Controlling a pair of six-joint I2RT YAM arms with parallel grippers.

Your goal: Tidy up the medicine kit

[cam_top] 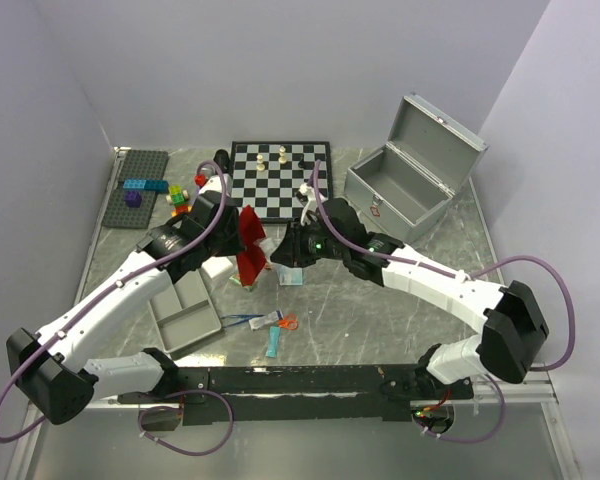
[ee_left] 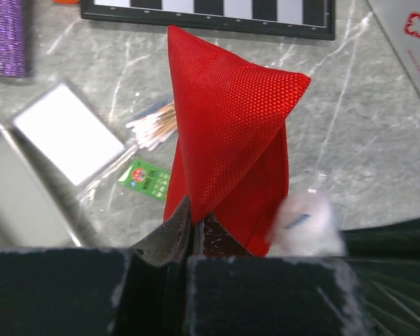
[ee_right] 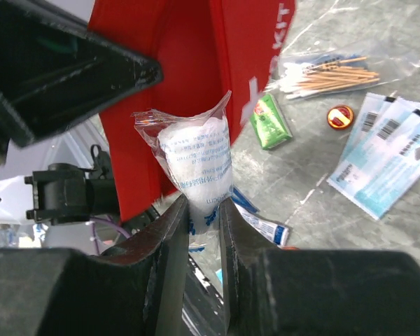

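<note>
Left gripper [ee_left: 192, 234] has its fingers pinched tight on the lower edge of the red pouch [ee_left: 231, 126], holding it upright off the table [cam_top: 380, 320] in the middle of the workspace, just near of the chessboard [cam_top: 280, 178]. Right gripper [ee_right: 203, 217] comes in from the other side, fingers clamped on a plastic-wrapped white roll [ee_right: 196, 164] that is held right up against the pouch. The kit [cam_top: 400, 195] sits at the far right, close to the right wall and just beside the chessboard's right edge. Its long axis runs diagonally from far-left to near-right, its emblem face looks toward the arms, and its mouth is up, with the lid [cam_top: 442, 138] thrown back toward the far right corner. Bare table lies between the kit and the right forearm. The near-left is crowded: a grey tray [cam_top: 185, 315] lies under the left arm, and swabs [ee_right: 322, 73], a green sachet [ee_right: 271, 120] and packets are scattered around the pouch.
</note>
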